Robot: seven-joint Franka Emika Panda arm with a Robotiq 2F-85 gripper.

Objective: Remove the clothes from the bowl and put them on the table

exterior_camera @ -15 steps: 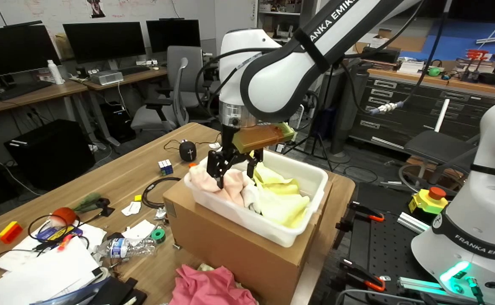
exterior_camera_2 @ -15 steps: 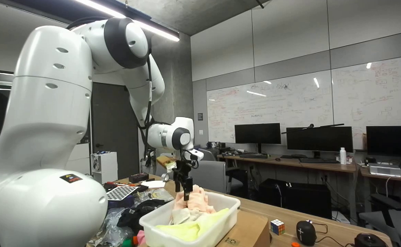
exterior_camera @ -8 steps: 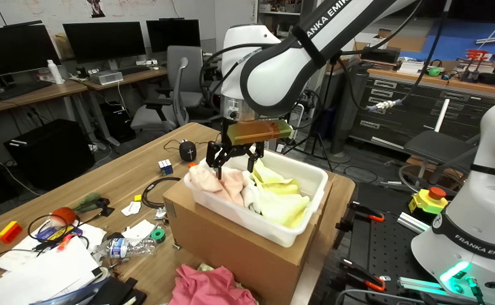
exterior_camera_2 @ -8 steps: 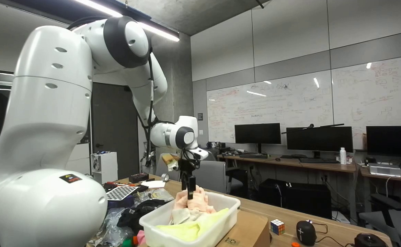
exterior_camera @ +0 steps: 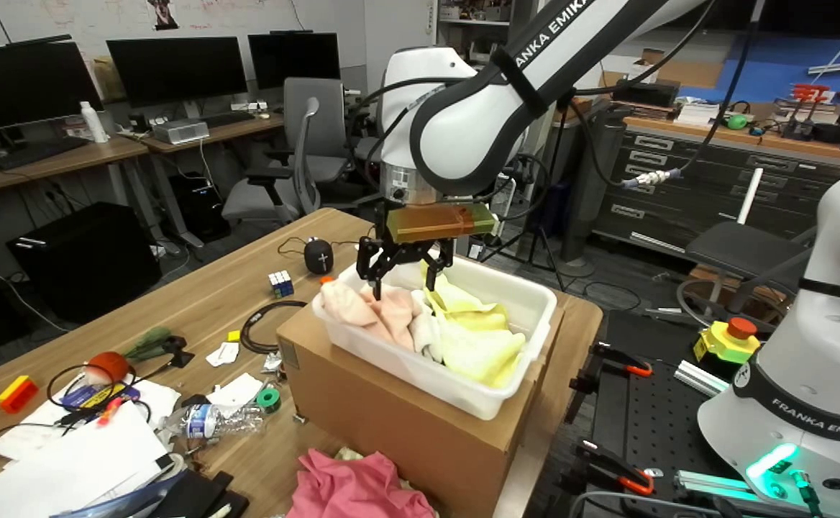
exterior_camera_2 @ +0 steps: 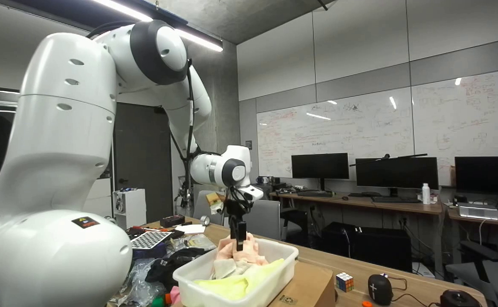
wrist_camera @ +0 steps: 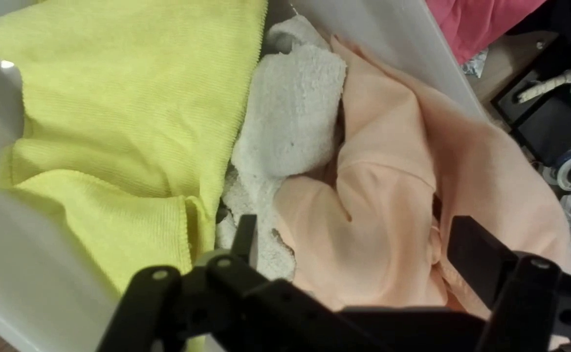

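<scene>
Hanging over the tub, the gripper stood with jaws wide, peach cloth, white cloth and yellow cloth lay side by side inside, the tub rested on a box, pink cloth lay beside the box on the desk.

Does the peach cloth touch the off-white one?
Touching: in the wrist view, a fold of the peach cloth lies against the off-white cloth, with no gap there.
</scene>
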